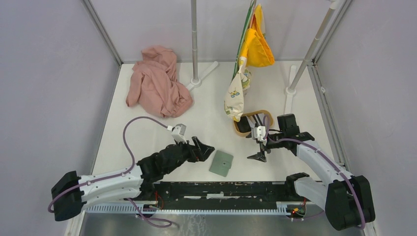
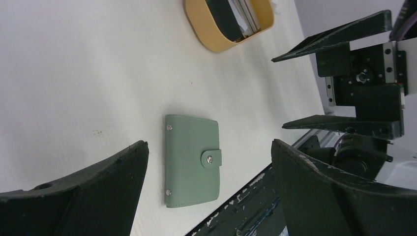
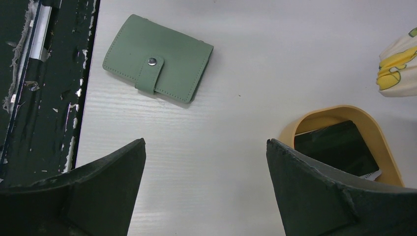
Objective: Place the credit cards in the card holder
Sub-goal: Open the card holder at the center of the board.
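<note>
Card holder flat between left hand and right hand, both wide open.

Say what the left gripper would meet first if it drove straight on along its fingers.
Probably the right gripper or the tray; the card holder, lying closed on the table, is below the path of the open left gripper. The right gripper stands beyond it; depth is hard to judge.

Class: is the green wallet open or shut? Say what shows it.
Shut: the wallet lies folded flat, its tab snapped over the front.

Credit cards lie in the tray, behind and right of the card holder.
</note>
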